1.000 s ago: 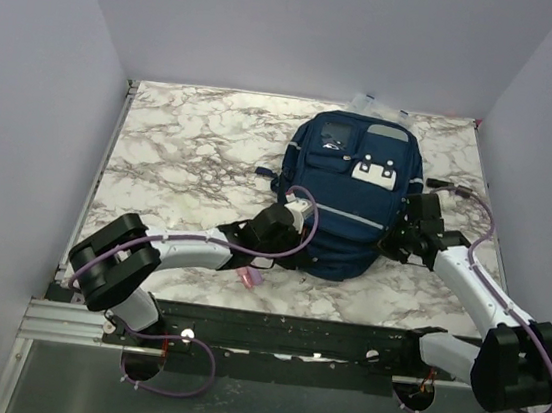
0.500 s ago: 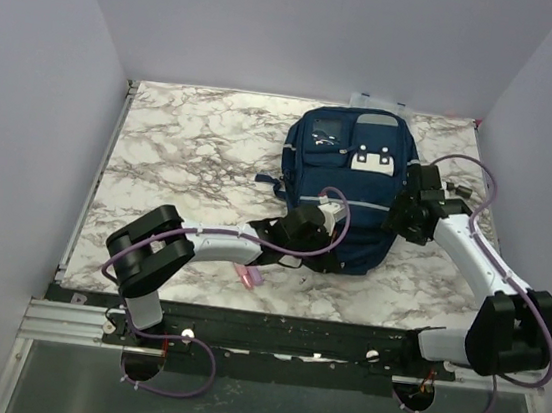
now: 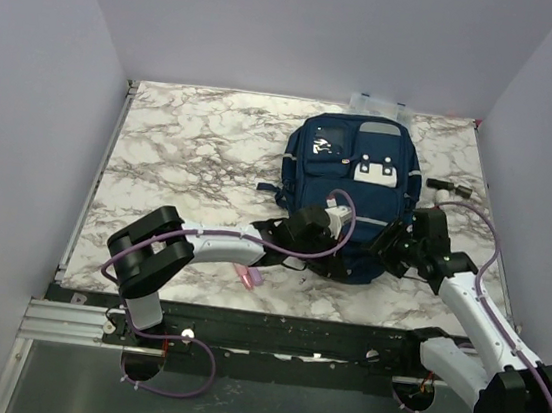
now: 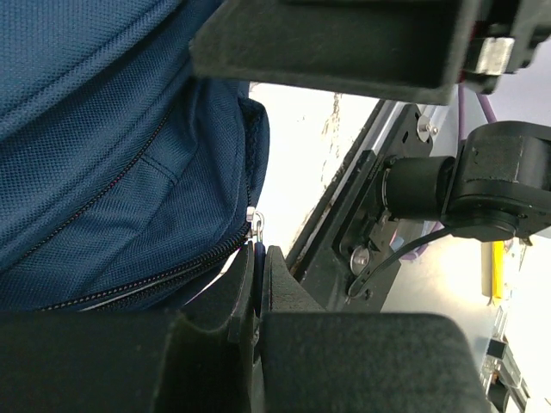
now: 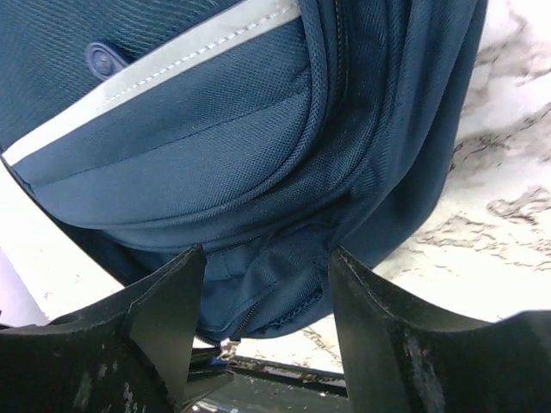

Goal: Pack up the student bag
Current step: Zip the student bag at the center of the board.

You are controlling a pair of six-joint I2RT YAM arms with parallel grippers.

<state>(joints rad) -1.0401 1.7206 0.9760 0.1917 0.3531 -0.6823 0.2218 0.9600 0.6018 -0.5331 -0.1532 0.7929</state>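
The student bag (image 3: 353, 191) lies flat on the marbled surface (image 3: 193, 146), toward the far right, with its front pockets facing up and its near end pointing at the arms. The left claw (image 4: 256, 268) is at that near end, closed tight with the zip pull (image 4: 252, 222) pinched between its fingers, where the zipper runs round the bag's lower corner. The right claw (image 5: 265, 262) stands wide apart at the bag's right near corner, gripping nothing; the navy fabric shows between its two fingers. A clear plastic box (image 3: 377, 104) sits just behind the bag, and a small pink object (image 3: 250, 278) lies near the front edge.
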